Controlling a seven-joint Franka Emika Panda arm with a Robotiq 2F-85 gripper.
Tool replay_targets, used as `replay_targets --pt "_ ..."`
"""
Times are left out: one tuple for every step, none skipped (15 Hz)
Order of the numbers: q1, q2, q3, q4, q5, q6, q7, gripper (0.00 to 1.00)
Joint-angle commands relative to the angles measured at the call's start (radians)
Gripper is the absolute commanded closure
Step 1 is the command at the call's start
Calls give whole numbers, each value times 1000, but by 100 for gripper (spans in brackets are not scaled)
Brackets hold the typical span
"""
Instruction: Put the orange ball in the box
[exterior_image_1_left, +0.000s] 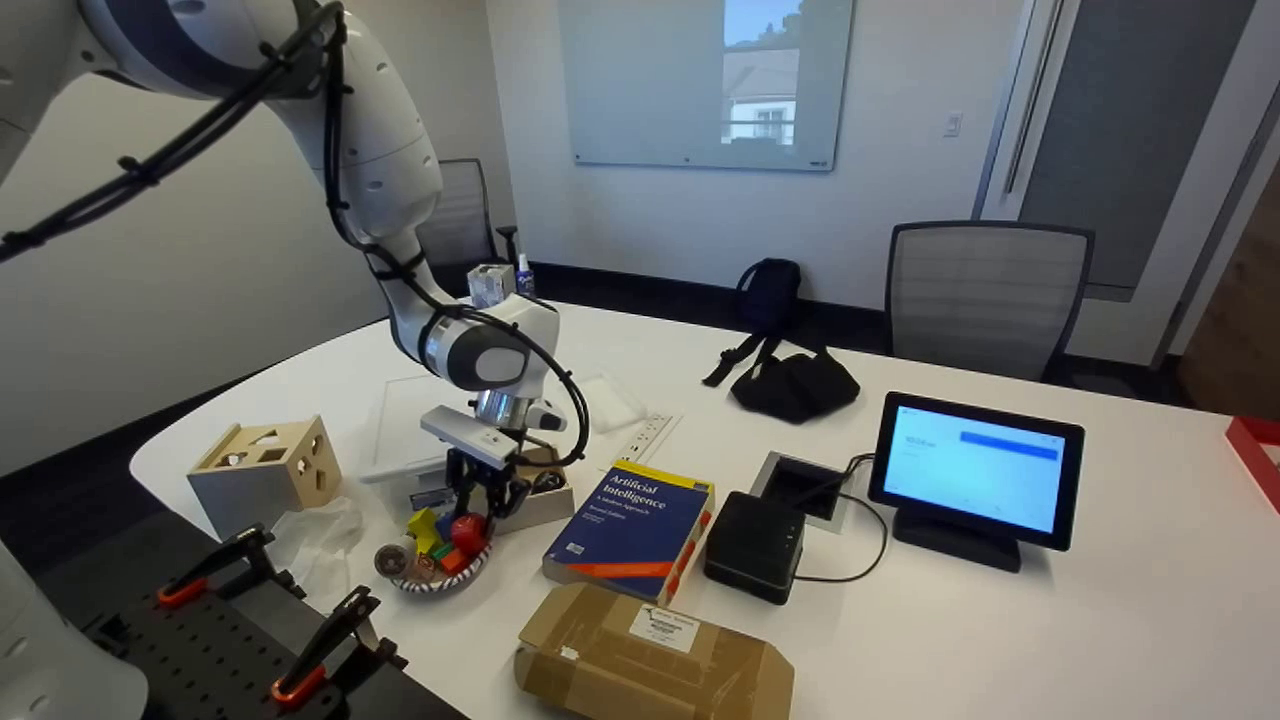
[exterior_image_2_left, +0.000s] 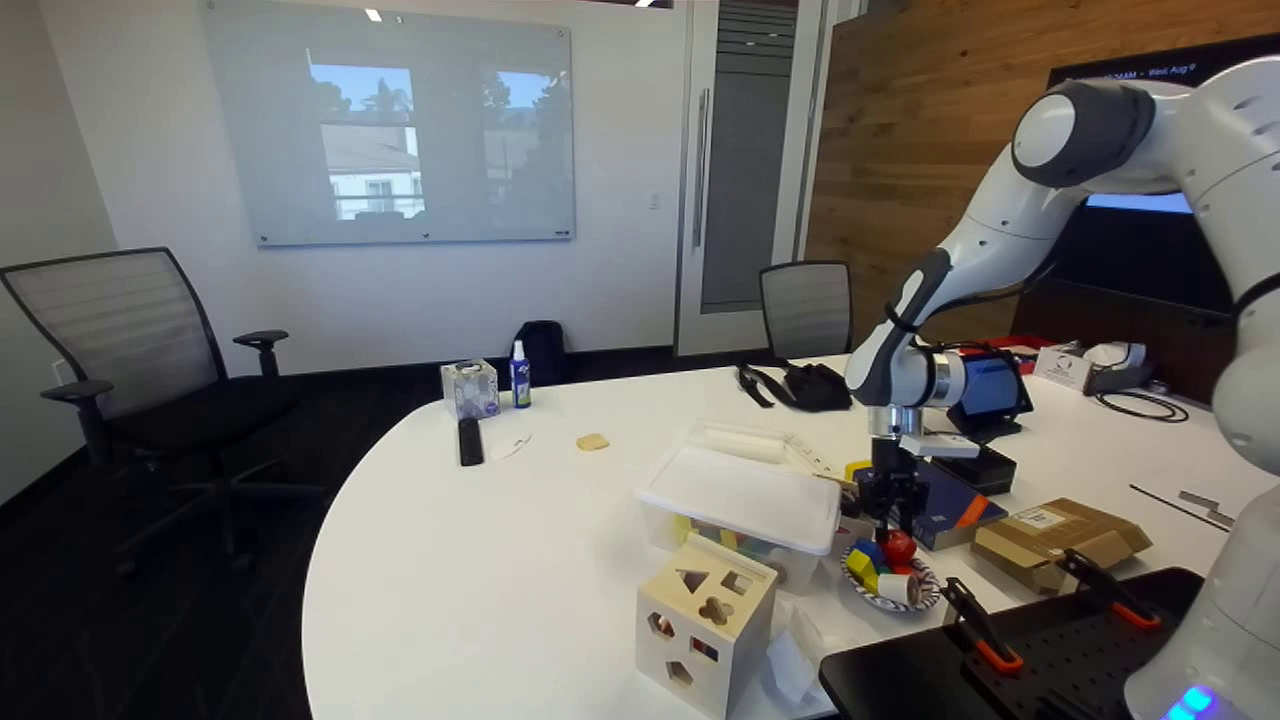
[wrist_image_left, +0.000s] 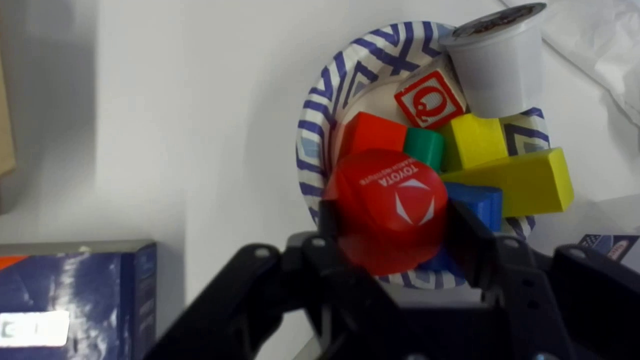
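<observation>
The orange ball is in view; it is the round ball here, which looks red. My gripper (wrist_image_left: 387, 220) is closing on the red ball (wrist_image_left: 385, 195), a finger on each side, over the patterned bowl (wrist_image_left: 311, 145). In both exterior views the gripper (exterior_image_1_left: 480, 508) (exterior_image_2_left: 893, 528) points down at the red ball (exterior_image_1_left: 468, 533) (exterior_image_2_left: 898, 546); it is not yet lifted off the blocks. Two translucent whitish plastic containers stand behind: a lidded bin (exterior_image_2_left: 745, 495) and a lower, shallow one (exterior_image_2_left: 745, 440), partly hidden by the bin. I cannot tell which is the box.
The bowl holds a yellow block (wrist_image_left: 520, 180), other coloured blocks and a white cup (wrist_image_left: 500, 65). A wooden box with cut-outs (exterior_image_2_left: 700, 630), a blue book (exterior_image_1_left: 635, 525), a cardboard box (exterior_image_1_left: 650, 650), a black device (exterior_image_1_left: 755, 545) and clamps (exterior_image_1_left: 325, 645) stand around.
</observation>
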Motion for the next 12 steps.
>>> replay_targets --pt "-15 14 19 34 12 -43 -6 73" --pt "-16 14 19 37 13 -47 -8 80" --pt "-17 13 20 40 13 -52 -11 87" --pt "-21 7 23 38 14 -59 -19 92" --pt "-20 2 22 38 12 -65 -19 92" --pt "-22 -6 24 35 11 -68 -28 95" --pt "-23 -14 26 33 7 -73 -36 94" --pt "-27 -25 29 26 5 -76 -52 93" --pt "-29 -37 30 18 2 -76 -60 93" --pt "-32 -48 33 12 2 -77 -71 93" --pt "-30 -67 31 2 0 -77 -72 93" --pt "-31 -84 30 -6 1 -70 -78 93"
